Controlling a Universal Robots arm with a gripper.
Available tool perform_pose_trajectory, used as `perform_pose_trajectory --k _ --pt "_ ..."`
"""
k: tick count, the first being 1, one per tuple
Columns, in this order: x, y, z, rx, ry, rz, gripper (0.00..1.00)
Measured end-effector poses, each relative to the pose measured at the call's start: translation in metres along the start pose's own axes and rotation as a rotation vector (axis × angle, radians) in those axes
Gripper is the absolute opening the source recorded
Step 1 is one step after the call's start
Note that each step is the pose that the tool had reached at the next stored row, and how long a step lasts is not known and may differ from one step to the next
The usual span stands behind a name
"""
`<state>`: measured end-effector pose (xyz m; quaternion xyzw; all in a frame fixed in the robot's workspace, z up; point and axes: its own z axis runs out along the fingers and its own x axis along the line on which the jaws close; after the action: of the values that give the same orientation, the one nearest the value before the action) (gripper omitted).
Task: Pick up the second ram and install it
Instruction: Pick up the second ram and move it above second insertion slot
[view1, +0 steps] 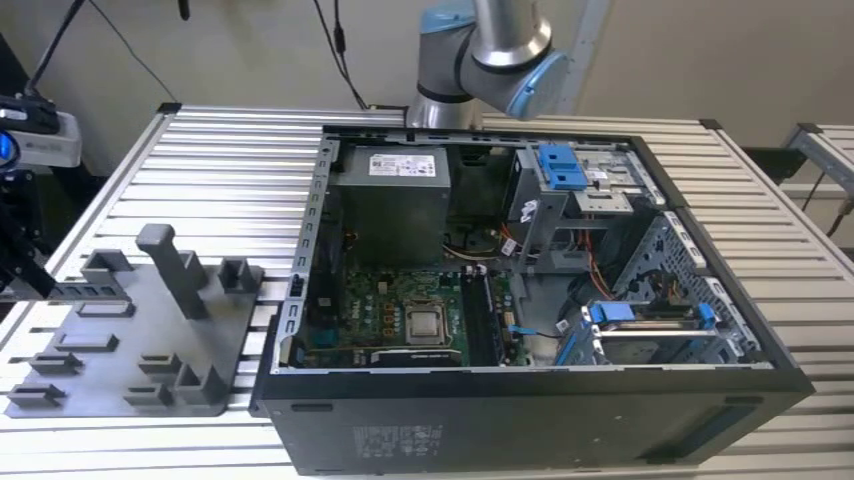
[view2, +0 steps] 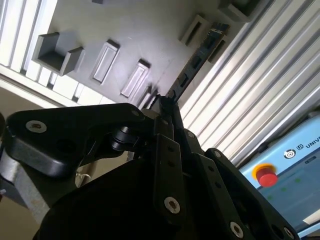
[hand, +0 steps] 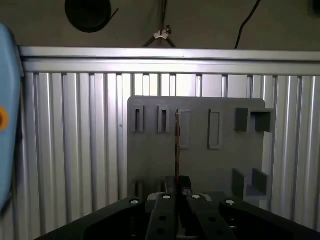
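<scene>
The gripper (view2: 162, 106) hangs over the grey holder tray (view2: 150, 35). Its jaws are squeezed almost together on one end of the second ram (view2: 192, 67), a long thin dark stick. In the second wrist view the stick points away from the jaws, out across the tray's edge. In the first wrist view the gripper (hand: 177, 186) shows the second ram (hand: 177, 145) edge-on as a thin line in front of the tray (hand: 150, 160), over one of its slots. I cannot tell if the far end touches the tray. In the exterior view the tray (view1: 120, 340) lies on the ribbed metal table (view1: 227, 150), and the open computer case (view1: 534, 420) sits just beside the tray, on the exterior view's right of it
</scene>
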<state>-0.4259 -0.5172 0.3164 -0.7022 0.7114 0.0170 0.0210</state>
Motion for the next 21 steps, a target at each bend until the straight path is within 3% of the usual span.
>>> perform_pose_trajectory --k 21 --pt "-0.0004 0.0 -0.0068 -0.0001 -0.0004 0.0 0.14"
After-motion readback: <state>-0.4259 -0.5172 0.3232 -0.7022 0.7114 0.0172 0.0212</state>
